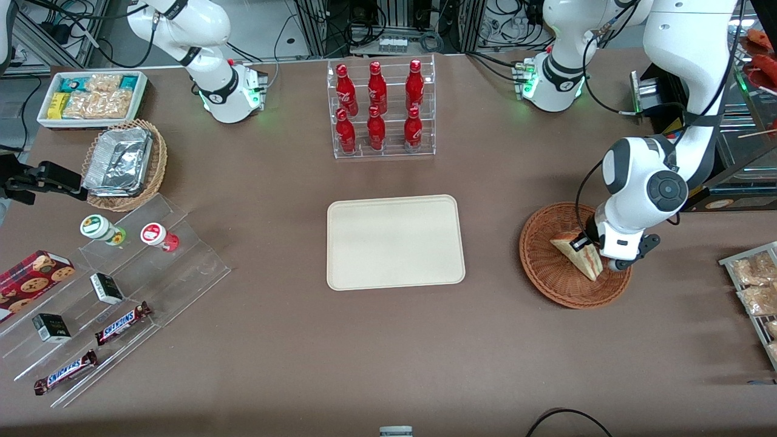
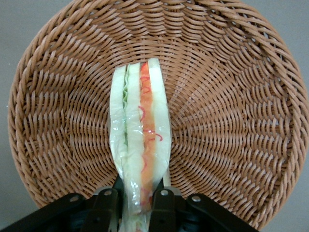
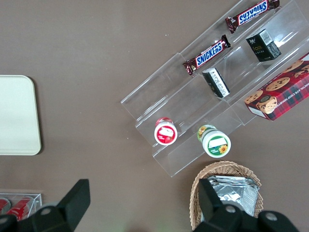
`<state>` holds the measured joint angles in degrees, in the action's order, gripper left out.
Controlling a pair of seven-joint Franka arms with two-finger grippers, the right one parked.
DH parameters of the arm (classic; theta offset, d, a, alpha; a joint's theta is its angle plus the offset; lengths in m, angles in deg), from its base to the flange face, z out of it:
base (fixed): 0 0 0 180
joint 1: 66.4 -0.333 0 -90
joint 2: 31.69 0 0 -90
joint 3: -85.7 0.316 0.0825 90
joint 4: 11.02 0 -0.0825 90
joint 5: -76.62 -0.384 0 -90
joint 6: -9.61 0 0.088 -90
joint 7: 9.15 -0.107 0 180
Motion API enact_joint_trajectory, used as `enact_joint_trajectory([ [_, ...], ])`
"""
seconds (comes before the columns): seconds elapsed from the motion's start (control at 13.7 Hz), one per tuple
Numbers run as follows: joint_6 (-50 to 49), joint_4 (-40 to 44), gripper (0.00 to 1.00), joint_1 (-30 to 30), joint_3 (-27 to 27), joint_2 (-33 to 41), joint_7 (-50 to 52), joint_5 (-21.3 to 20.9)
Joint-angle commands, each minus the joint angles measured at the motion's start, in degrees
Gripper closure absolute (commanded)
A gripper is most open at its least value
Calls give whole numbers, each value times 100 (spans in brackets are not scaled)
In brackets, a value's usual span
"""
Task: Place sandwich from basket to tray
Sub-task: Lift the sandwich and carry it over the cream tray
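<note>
sandwich point(image 2: 140, 145) end hidden between pincer point(image 2: 136, 203) fingers; basket point(image 2: 231, 96) rim cropped

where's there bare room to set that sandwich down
The whole tray is bare. Open table lies between it and the basket, where the gripper is shut on the sandwich. Crowded: the acrylic stand toward the parked arm's end.

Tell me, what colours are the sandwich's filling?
Red-pink and pale green stripes between pale bread on the sandwich, clearest in the left wrist view.

Pincer point(image 2: 136, 203) clamping sandwich point(image 2: 140, 140) over basket point(image 2: 231, 96)
</note>
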<state>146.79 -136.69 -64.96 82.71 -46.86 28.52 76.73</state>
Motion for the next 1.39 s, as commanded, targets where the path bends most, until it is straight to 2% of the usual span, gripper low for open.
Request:
enact_joint_trajectory([
  [0.0,-191,86,100,40,1,163,117,-73],
  [0.29,-1262,823,100,92,-34,190,126,-73],
  [0.66,-1554,1176,100,365,-43,216,74,-64],
  [1.02,-2326,1869,100,1189,-70,6,-286,-47],
  [1.31,-2354,2422,100,2112,-78,-599,-278,-38],
])
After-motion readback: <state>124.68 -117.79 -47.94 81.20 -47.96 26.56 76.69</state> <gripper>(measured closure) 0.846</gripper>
